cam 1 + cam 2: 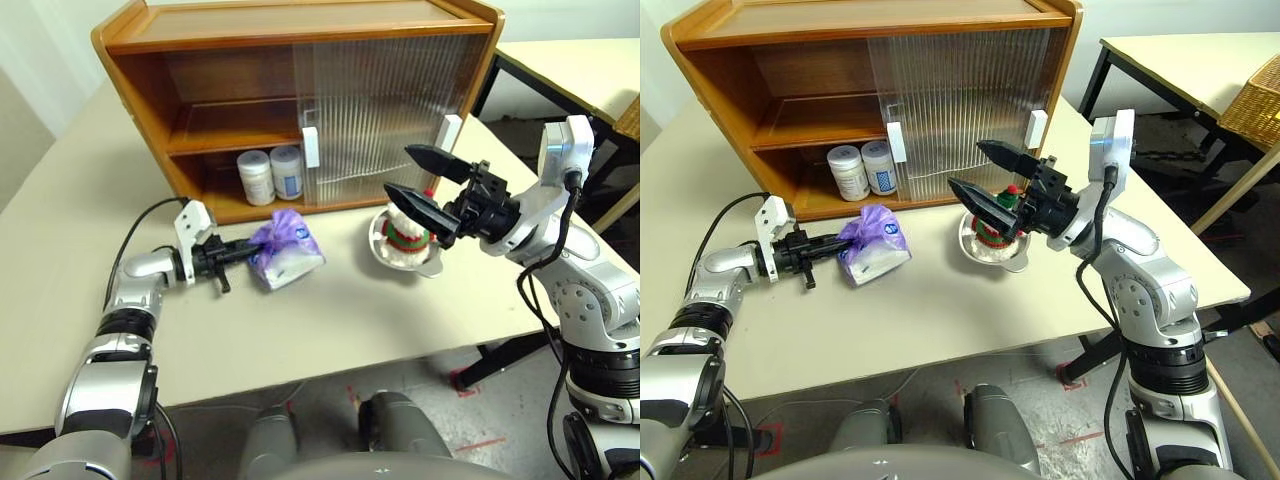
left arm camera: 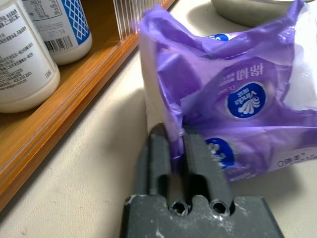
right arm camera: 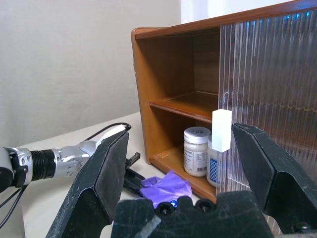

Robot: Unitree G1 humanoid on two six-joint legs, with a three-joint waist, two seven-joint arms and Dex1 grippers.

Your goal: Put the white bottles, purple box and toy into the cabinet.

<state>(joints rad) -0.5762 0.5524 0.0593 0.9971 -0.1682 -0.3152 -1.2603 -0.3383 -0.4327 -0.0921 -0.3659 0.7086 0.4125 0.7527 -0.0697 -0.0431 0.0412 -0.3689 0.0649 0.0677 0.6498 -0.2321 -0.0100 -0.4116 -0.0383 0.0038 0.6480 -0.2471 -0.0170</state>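
Two white bottles [image 1: 270, 175] stand side by side on the bottom shelf of the cabinet [image 1: 200, 40], in its open left half. The purple box [image 1: 288, 250] lies on the table just in front of that opening. My left gripper [image 1: 247, 251] is shut on the crinkly edge of the pack's wrap, a pinch the left wrist view shows close up at the fingertips [image 2: 188, 141]. The toy [image 1: 403, 234] sits in its metal bowl [image 1: 380, 245] before the ribbed sliding doors [image 1: 380, 110]. My right gripper [image 1: 398, 170] hovers open above it, partly hiding it.
Both sliding doors cover the cabinet's right half. A second table [image 1: 590, 70] with a wicker basket [image 1: 1255, 100] stands at the right. A black cable [image 1: 140, 225] loops over the table by my left wrist. The table's front edge is near.
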